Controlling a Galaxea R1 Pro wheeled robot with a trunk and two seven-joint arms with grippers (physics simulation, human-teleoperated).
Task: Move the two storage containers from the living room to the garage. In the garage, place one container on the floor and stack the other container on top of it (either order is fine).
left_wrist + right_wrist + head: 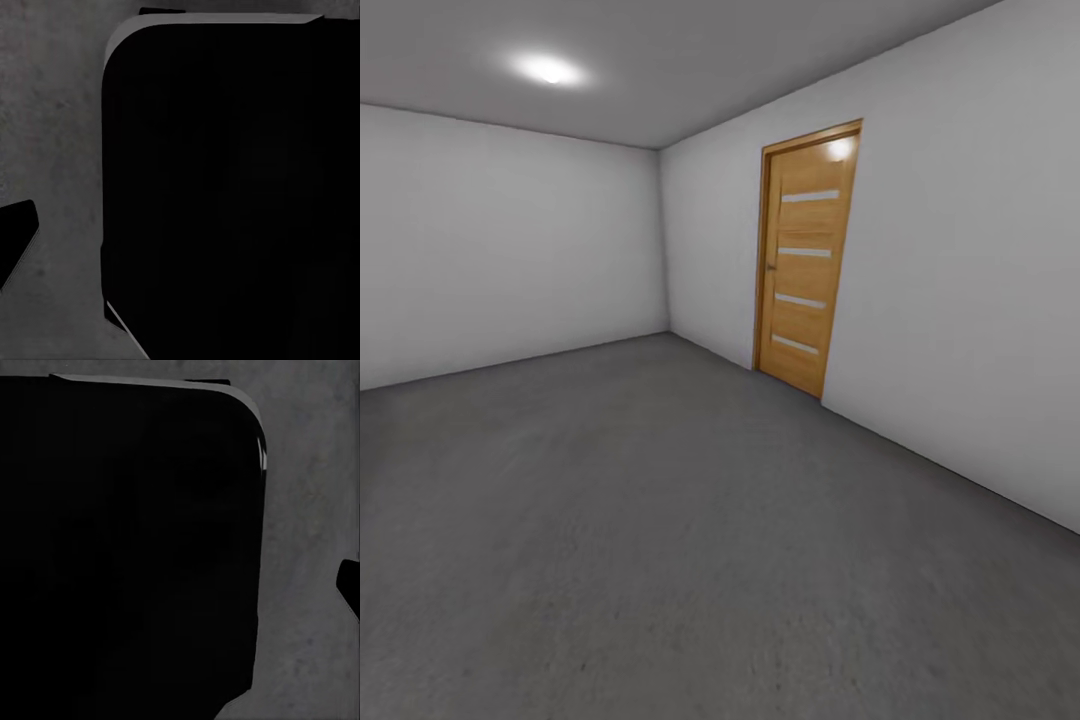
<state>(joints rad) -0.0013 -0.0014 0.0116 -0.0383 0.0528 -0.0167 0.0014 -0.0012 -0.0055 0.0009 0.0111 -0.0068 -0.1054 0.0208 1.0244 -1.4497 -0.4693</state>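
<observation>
1. A dark grey floor (pixel 660 520) and pale grey walls (pixel 510 240) are seen in the garage.
2. A closed wooden door (pixel 807 260) is set in the right-hand wall.
3. A black rounded body (pixel 232 187) is seen over the floor by each wrist camera; whether the grippers are apart or together cannot be told.

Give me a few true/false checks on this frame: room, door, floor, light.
1. The floor is dark grey and rough, like concrete. True.
2. The door stands wide open. False: it is shut in its frame, on the wall at the right of the head view.
3. A ceiling light is on. True.
4. The walls are red brick. False: they are plain pale grey.
5. An orange-red bin sits on the floor in front of the door. False: the floor seen in the head view there is bare.
6. The door is wooden with pale horizontal strips. True.
</observation>
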